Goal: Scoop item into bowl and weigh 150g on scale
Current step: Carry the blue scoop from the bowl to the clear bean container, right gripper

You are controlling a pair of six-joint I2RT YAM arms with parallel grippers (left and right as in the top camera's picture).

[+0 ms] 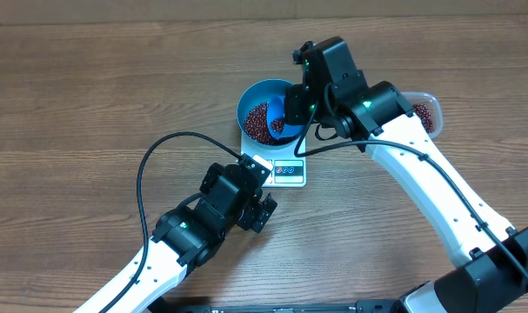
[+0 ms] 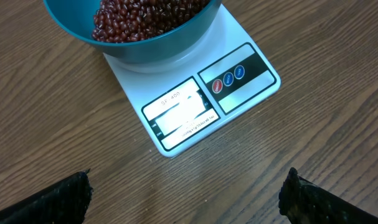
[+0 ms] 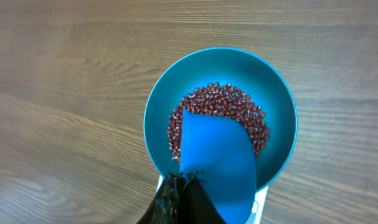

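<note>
Beans (image 3: 220,102) sit as a loose, free-rolling heap in the bowl (image 3: 282,106) on the scale (image 2: 176,115); your right end effector (image 3: 182,183) is clamped on the light, stiff scoop (image 3: 217,155) at its rear end, so tip gently, while the left end effector (image 2: 185,193) hangs wide open, empty.

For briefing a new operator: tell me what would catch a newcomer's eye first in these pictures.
The bright-blue bowl, partly filled with dark red-brown beans, sits on the white scale near the middle of the table. The right claw, shut on a blue scoop, holds it over the beans. The left claw hangs wide open just short of the scale.
</note>
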